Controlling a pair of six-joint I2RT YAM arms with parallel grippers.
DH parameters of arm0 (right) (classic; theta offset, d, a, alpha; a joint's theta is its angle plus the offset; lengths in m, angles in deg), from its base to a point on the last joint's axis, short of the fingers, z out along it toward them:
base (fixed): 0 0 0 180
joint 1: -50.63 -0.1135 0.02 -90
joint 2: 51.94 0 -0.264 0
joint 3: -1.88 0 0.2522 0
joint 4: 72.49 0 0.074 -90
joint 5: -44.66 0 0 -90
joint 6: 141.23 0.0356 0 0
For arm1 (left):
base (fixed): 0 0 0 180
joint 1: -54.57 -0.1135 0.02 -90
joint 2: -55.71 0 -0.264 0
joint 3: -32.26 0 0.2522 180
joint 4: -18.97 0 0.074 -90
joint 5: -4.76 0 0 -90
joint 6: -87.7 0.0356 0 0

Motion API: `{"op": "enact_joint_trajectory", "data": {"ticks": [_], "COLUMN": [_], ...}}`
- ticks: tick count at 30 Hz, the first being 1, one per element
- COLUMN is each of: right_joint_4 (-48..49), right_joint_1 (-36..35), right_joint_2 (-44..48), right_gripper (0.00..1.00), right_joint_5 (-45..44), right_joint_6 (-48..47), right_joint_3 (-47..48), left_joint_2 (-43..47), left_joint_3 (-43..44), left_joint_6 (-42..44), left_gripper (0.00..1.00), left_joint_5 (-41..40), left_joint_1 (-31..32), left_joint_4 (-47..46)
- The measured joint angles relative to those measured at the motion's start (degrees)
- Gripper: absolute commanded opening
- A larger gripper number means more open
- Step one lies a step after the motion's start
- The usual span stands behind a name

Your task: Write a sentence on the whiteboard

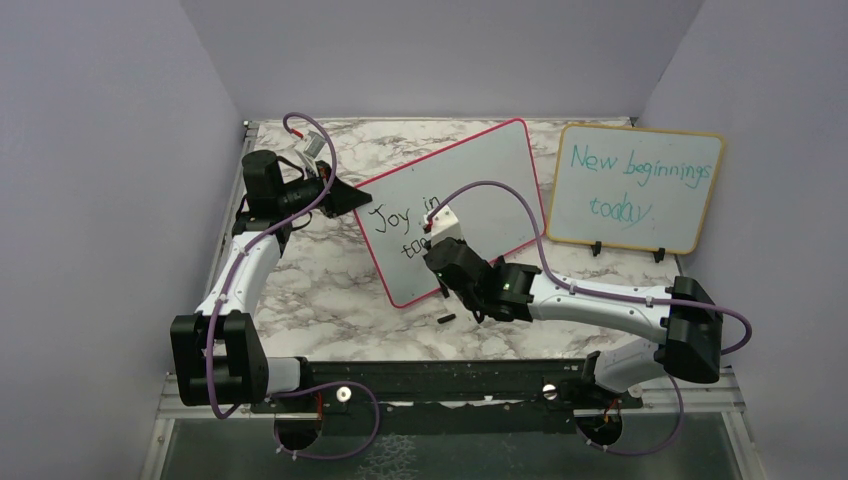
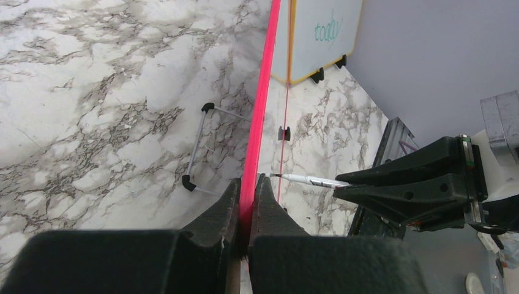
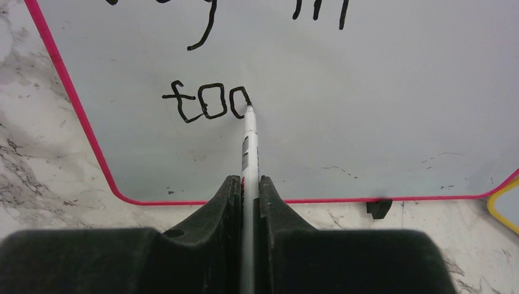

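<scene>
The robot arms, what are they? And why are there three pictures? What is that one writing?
Those are two robot arms bolted to a marble table. One picture looks down from above; the other two come from little cameras on each wrist. The left gripper is pinching the pink edge of the whiteboard to hold it steady. The right gripper is shut on a marker, and its tip touches the board. The sentence so far reads "Joy in" and then the start of a second line. To the right stands a yellow-framed board with teal words, "New beginnings today". A small black thing lies on the table; I cannot tell what it is.
</scene>
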Motion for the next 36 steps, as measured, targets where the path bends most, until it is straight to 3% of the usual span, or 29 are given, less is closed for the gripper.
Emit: {"op": "enact_joint_trajectory", "data": {"ticks": [36], "right_joint_4": [-7.3], "right_joint_1": [0.3], "right_joint_2": [-0.7], "right_gripper": [0.00], "right_joint_5": [5.2], "right_joint_6": [1.1], "right_joint_3": [0.3], "left_joint_2": [0.0], "left_joint_3": [0.0], "left_joint_6": [0.0], "left_gripper": [0.00], "left_joint_5": [0.0], "left_joint_1": [0.0], "left_joint_4": [0.0]}}
